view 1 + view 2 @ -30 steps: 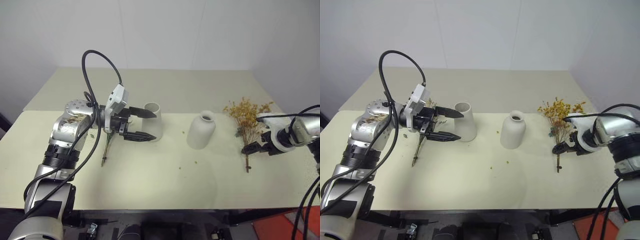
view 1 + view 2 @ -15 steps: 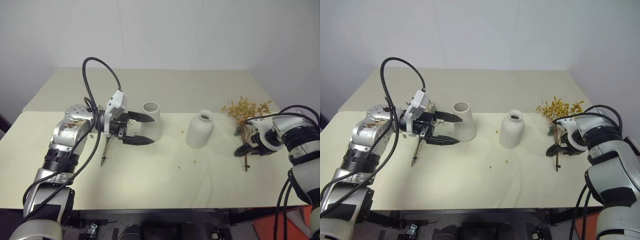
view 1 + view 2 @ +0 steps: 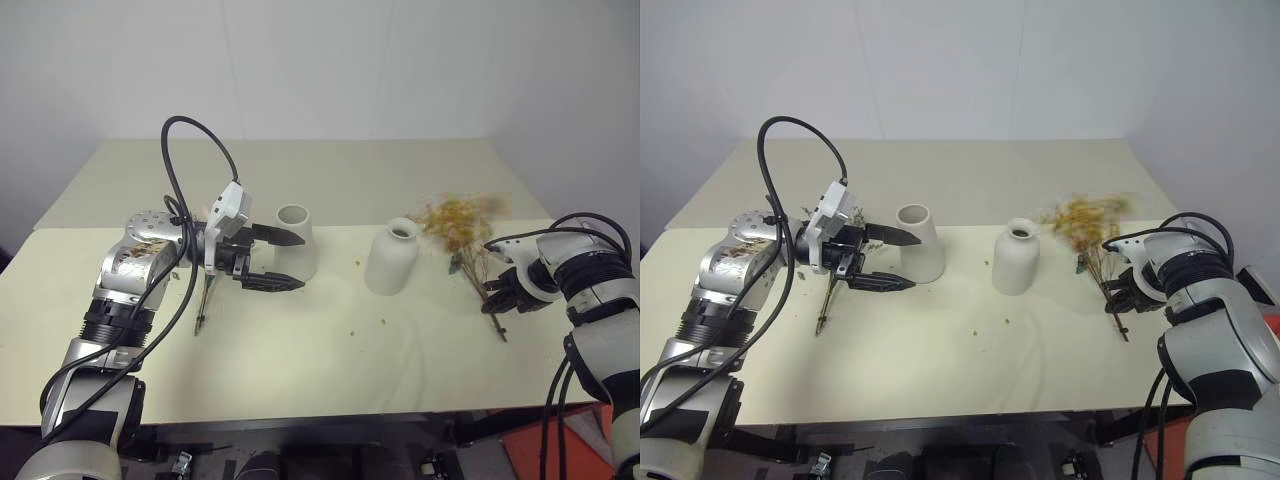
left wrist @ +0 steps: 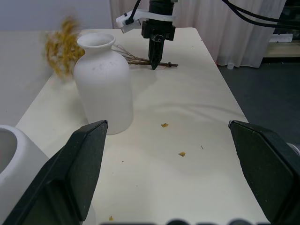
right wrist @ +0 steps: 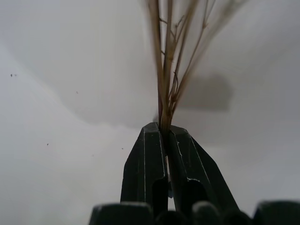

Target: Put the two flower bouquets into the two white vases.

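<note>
The right gripper point(image 3: 1120, 303) points down at the right side of the tabletop point(image 3: 330, 375). Its jaws are shut tight on the thin stems of the yellow bouquet point(image 3: 458, 225). The right wrist view shows the stems pinched between the two black fingers point(image 5: 145, 164). The yellow flowers are blurry and sit just right of the bottle vase point(image 3: 391, 256). The stem ends stick out past the gripper toward the near edge.

The left gripper point(image 3: 280, 260) is at the left side, lying almost level and pointing right. Its jaws are wide open and hold nothing. The cone vase point(image 3: 296, 240) stands just behind them, with one fingertip in front of its body below the mouth and the other near its base.

The other bouquet point(image 3: 204, 300) lies flat on the tabletop, under the left gripper. Its stem points toward the near edge.

The two vases stand upright in the middle, well apart. Small yellow crumbs point(image 4: 164, 125) lie near the bottle vase.
</note>
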